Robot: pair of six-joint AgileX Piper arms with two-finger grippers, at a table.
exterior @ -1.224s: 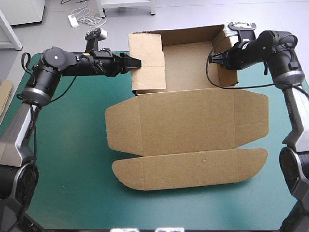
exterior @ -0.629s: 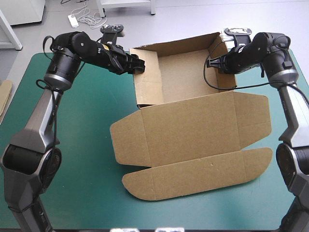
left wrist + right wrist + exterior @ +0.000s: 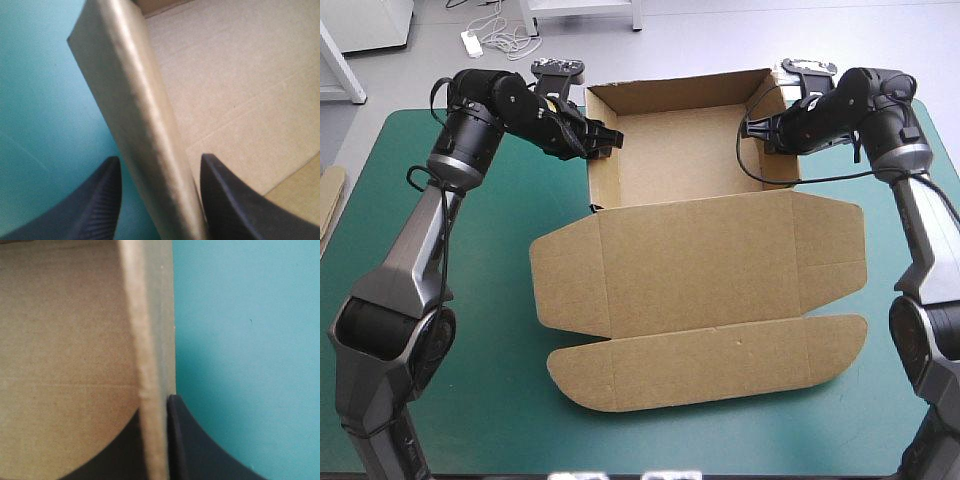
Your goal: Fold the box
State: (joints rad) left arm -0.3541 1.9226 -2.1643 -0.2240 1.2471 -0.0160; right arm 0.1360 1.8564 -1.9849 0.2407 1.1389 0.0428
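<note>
The brown box stands as an open tray at the far side of the table, its walls raised. Its lid lies flat toward the near side, ending in a long front flap. My left gripper straddles the tray's left wall, one black finger outside and one inside, open, with teal-green cover showing beside the outer finger. My right gripper is shut on the tray's right wall, the board pinched between its fingers. The tray floor is bare.
The teal-green cover lies open to the left of and in front of the lid. An edge of more brown board shows at the table's left edge. The lid's side tabs reach out to the left and the right.
The left side flap, earlier lying inward over the tray floor, now stands upright as a wall. My left gripper has swung to it, and the lid has shifted slightly left.
</note>
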